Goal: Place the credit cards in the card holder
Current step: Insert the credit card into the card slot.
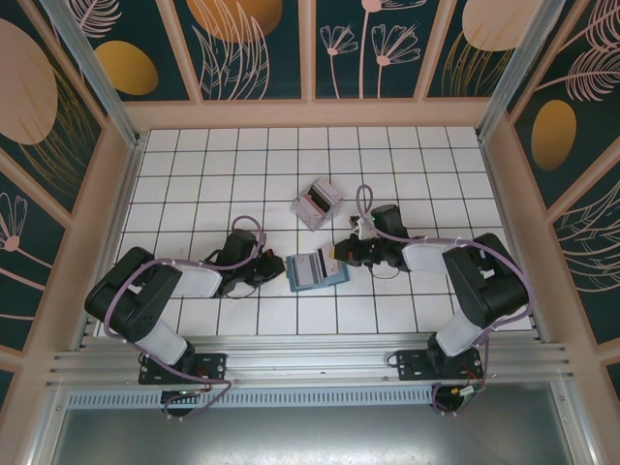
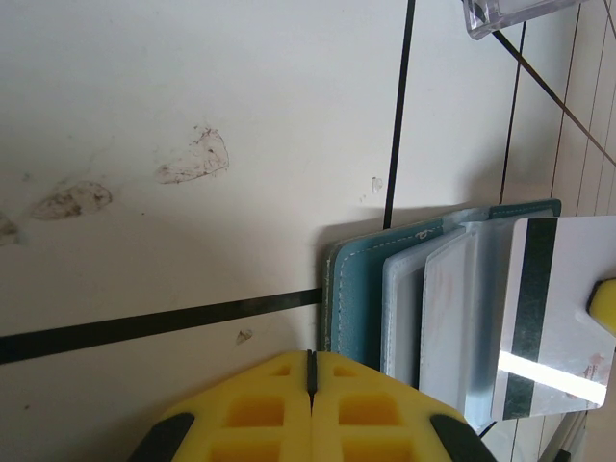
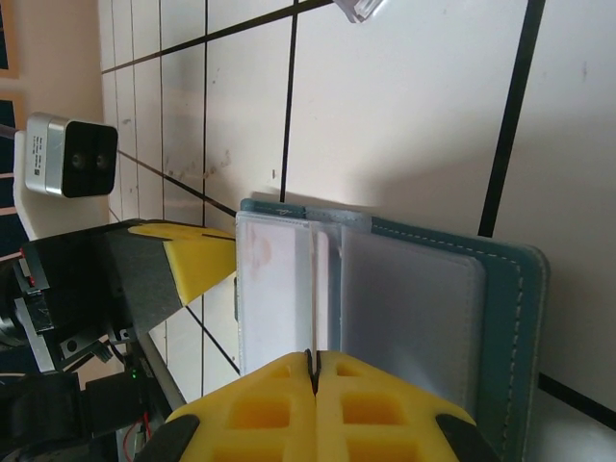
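The card holder (image 1: 318,270) lies open on the tiles between my arms, teal outside (image 2: 354,289) with pale grey-blue pockets (image 3: 409,308) inside. My right gripper (image 3: 313,358) is shut on a credit card (image 2: 553,318), a pale card with a dark stripe. It holds the card on edge (image 3: 315,289) over the holder's middle. My left gripper (image 2: 311,354) is shut on the holder's left edge. In the top view the left gripper (image 1: 274,270) and right gripper (image 1: 341,254) flank the holder.
A small clear plastic box (image 1: 317,201) with more pale cards stands one tile behind the holder; its corner (image 2: 510,12) shows in the left wrist view. White tiled floor (image 1: 194,174) spreads around, bounded by wooden walls (image 1: 310,114).
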Controlling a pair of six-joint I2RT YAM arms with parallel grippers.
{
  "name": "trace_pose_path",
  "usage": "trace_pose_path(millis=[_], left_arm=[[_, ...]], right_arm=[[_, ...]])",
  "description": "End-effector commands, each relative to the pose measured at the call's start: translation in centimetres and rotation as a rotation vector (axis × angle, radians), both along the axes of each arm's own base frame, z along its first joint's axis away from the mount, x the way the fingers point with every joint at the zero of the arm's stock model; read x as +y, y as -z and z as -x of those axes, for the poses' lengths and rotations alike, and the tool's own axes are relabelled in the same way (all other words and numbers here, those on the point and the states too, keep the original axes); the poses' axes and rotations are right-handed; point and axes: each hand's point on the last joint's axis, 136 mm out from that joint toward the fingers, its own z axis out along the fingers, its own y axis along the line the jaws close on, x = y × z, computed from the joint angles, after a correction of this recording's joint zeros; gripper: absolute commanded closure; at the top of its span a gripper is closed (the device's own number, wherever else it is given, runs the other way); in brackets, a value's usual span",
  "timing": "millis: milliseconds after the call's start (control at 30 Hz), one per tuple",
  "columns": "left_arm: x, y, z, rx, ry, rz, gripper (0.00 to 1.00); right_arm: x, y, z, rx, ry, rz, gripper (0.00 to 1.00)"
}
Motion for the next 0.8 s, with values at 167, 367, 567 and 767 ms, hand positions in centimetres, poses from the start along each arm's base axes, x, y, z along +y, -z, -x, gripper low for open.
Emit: trace_pose_path(millis=[167, 367, 567, 767], left_arm=[[0.3, 2.0, 2.1, 0.102, 0.021, -0.041, 0.96], [0.3, 1.9, 2.0, 0.101, 0.021, -0.04, 0.96], [0.4, 2.3, 2.2, 0.106, 0.021, -0.046, 0.96], [0.4, 2.2, 2.3, 0.105, 0.019, -0.04, 0.96]], right_arm=[[1.2, 1.3, 1.2, 0.045, -0.049, -0.027, 1.0], [1.7, 1.9, 1.3, 0.052, -0.054, -0.018, 1.0], [1.8, 2.3, 1.5, 0.068, -0.056, -0.027, 1.0], [2.4, 2.6, 1.4, 0.087, -0.049, -0.031, 1.0]])
